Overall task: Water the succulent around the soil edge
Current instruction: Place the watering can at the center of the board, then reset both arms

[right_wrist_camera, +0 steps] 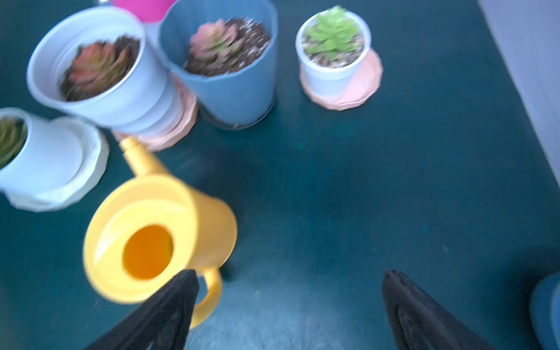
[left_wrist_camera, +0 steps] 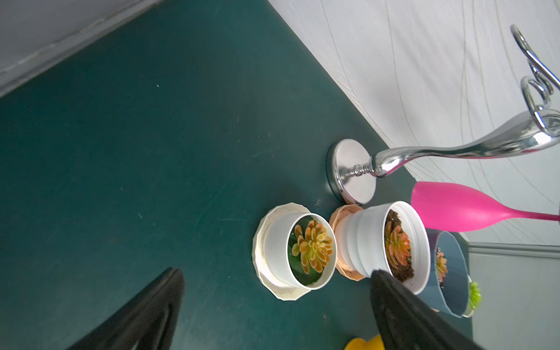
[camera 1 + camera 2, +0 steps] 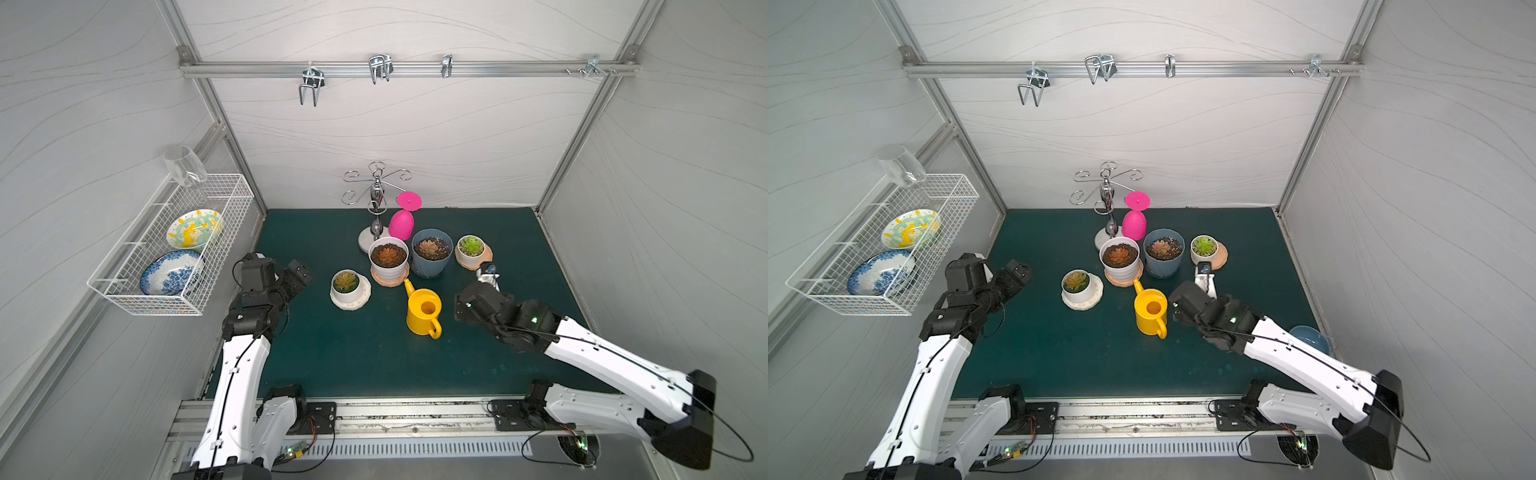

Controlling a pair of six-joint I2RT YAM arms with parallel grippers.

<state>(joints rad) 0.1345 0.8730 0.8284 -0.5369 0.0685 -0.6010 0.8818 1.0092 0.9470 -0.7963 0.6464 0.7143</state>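
A: Item one, can (image 3: pixel 424 312)?
B: Yellow, upright on the mat (image 3: pixel 332 357), held by nothing. The spout (image 3: pixel 408 286) points at the ribbed pot (image 3: pixel 388 266) and ends just beside that pot's saucer (image 3: pixel 386 280).
A: Item two, right gripper (image 1: pixel 288 275)?
B: Jaws spread wide, empty. It hangs just beside the can, on the handle (image 1: pixel 212 291) side. The handle is not between the jaws.
A: Item three, left gripper (image 2: pixel 277 272)?
B: Jaws also spread, empty. It is well apart from the can and faces the pots.
A: Item four, succulents (image 3: pixel 388 254)?
B: Four, each potted: ribbed pot, blue pot (image 3: pixel 432 264), far small pot (image 3: pixel 465 258), near small pot (image 3: pixel 351 293). Which one the task means cannot be told.
A: Progress?
B: No water shows on the mat, and the soil is too small to read as wet or dry. Judged from the free-standing can, there are two readings. Either pouring is not yet begun, which leaves the grasp, the lift and a tilt around the soil edge. Or the can is set down with pouring done. The views do not settle which.
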